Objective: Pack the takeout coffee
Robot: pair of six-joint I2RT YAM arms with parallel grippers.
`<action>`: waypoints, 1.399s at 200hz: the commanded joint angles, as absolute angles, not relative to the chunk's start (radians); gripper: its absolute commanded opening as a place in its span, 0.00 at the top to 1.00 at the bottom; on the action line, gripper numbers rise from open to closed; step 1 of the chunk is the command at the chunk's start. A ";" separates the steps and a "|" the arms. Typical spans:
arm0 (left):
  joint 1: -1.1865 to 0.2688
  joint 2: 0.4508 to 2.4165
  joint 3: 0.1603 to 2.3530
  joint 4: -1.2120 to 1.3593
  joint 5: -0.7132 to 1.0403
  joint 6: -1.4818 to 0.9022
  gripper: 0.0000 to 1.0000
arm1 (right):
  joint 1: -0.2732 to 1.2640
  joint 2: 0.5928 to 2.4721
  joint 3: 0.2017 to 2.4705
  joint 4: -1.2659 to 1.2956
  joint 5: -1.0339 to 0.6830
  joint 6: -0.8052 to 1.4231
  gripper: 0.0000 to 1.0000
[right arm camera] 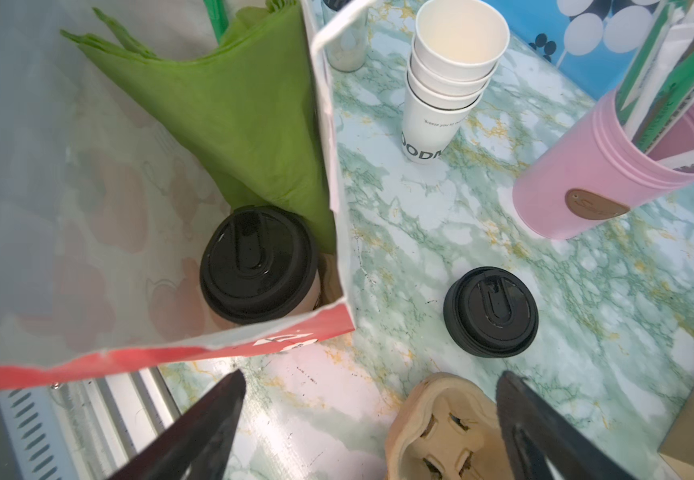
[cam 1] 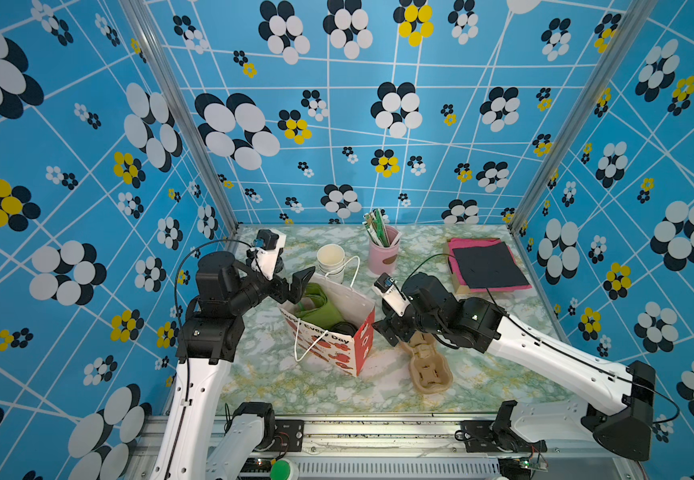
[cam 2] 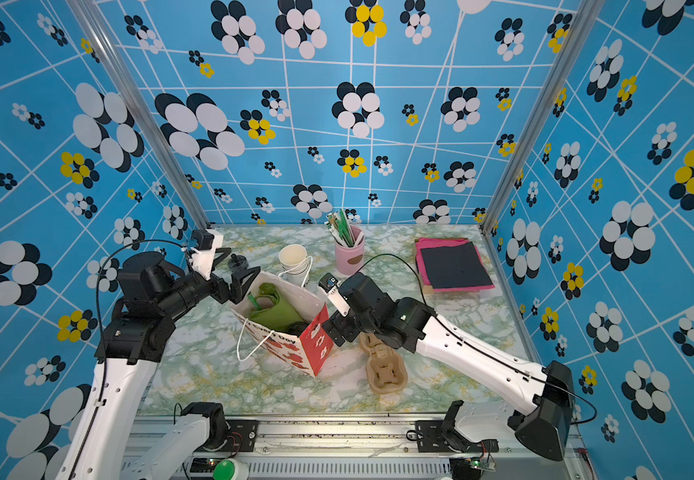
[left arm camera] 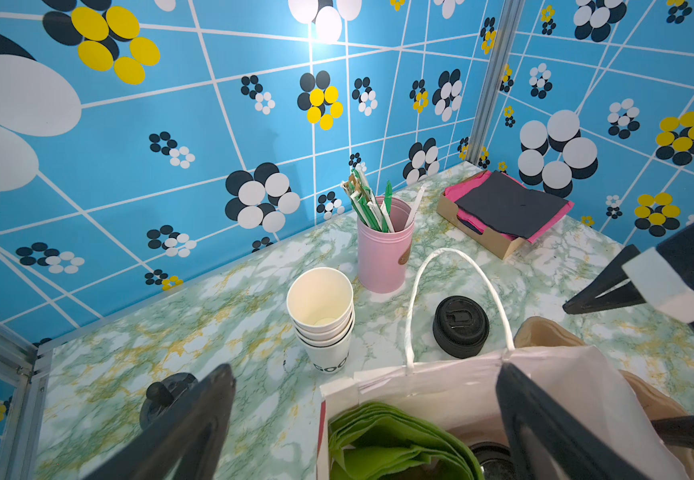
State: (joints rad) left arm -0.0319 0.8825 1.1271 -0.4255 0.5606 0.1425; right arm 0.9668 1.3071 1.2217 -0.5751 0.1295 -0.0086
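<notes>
The takeout coffee (right arm camera: 258, 264) stands inside the white and red paper bag (cam 1: 339, 353). Only its black lid shows, next to green tissue paper (cam 1: 320, 309); the lid also shows in a top view (cam 2: 297, 328) and in the left wrist view (left arm camera: 490, 457). My left gripper (cam 1: 301, 284) (left arm camera: 366, 372) is wide open over the bag's far left corner. One finger is above the table and the other is over the bag's mouth. My right gripper (cam 1: 386, 332) (right arm camera: 372, 378) is open and empty beside the bag's red side, high above the table.
A cardboard cup carrier (cam 1: 430, 365) lies under and in front of the right gripper. Behind the bag stand a stack of lidless white cups (cam 1: 330, 257), a pile of black lids (right arm camera: 490, 311), a pink holder of straws (cam 1: 384, 253) and a napkin tray (cam 1: 486, 266).
</notes>
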 commanded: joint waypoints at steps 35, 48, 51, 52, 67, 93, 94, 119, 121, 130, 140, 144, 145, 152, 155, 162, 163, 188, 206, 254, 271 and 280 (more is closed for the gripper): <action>-0.024 0.885 1.146 -0.407 0.571 0.134 0.01 | 0.958 1.367 1.245 -0.508 0.252 0.028 0.04; -0.023 0.884 1.145 -0.408 0.567 0.133 0.01 | 0.951 1.380 1.257 -0.502 0.252 0.037 0.04; -0.024 0.885 1.144 -0.408 0.566 0.133 0.01 | 0.949 1.383 1.259 -0.501 0.252 0.037 0.04; -0.023 0.885 1.144 -0.408 0.565 0.133 0.01 | 0.948 1.385 1.260 -0.500 0.252 0.038 0.04; -0.023 0.884 1.143 -0.406 0.563 0.133 0.01 | 0.938 1.398 1.268 -0.490 0.254 0.044 0.04; -0.024 0.882 1.138 -0.401 0.556 0.131 0.01 | 0.912 1.420 1.284 -0.474 0.247 0.052 0.04; -0.023 0.882 1.138 -0.401 0.555 0.131 0.01 | 0.911 1.421 1.286 -0.474 0.245 0.052 0.04; -0.022 0.876 1.130 -0.388 0.541 0.121 0.01 | 0.887 1.449 1.309 -0.455 0.223 0.066 0.04; -0.023 0.877 1.128 -0.386 0.539 0.120 0.01 | 0.884 1.452 1.310 -0.454 0.219 0.067 0.04; -0.022 0.876 1.128 -0.383 0.533 0.117 0.01 | 0.876 1.462 1.318 -0.442 0.205 0.073 0.04; -0.023 0.874 1.128 -0.382 0.525 0.114 0.01 | 0.868 1.478 1.329 -0.431 0.191 0.078 0.04; -0.023 0.875 1.127 -0.382 0.521 0.112 0.01 | 0.865 1.486 1.335 -0.428 0.185 0.079 0.04; -0.023 0.876 1.127 -0.382 0.520 0.112 0.01 | 0.864 1.487 1.336 -0.427 0.184 0.080 0.04; -0.023 0.876 1.127 -0.383 0.514 0.110 0.01 | 0.860 1.501 1.351 -0.423 0.177 0.081 0.04; -0.023 0.876 1.127 -0.383 0.510 0.110 0.01 | 0.857 1.509 1.359 -0.424 0.175 0.080 0.04; -0.022 0.877 1.127 -0.385 0.500 0.110 0.01 | 0.853 1.525 1.377 -0.425 0.171 0.083 0.04; -0.022 0.876 1.126 -0.385 0.499 0.110 0.01 | 0.853 1.527 1.379 -0.426 0.170 0.083 0.04; -0.021 0.876 1.129 -0.395 0.445 0.105 0.01 | 0.844 1.579 1.431 -0.430 0.146 0.087 0.04; -0.021 0.882 1.134 -0.406 0.401 0.094 0.01 | 0.839 1.604 1.452 -0.434 0.136 0.088 0.04; 0.007 0.907 1.140 -0.420 0.278 0.029 0.01 | 0.815 1.567 1.410 -0.434 0.172 0.093 0.03; 0.034 0.922 1.140 -0.417 0.257 -0.004 0.01 | 0.793 1.533 1.376 -0.427 0.193 0.094 0.03; 0.054 0.932 1.139 -0.413 0.256 -0.019 0.01 | 0.778 1.514 1.357 -0.418 0.203 0.097 0.03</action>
State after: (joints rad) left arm 0.0132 0.9131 1.1271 -0.4164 0.3122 0.0433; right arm 0.8116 1.5799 1.4029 -0.4339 0.1627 0.0761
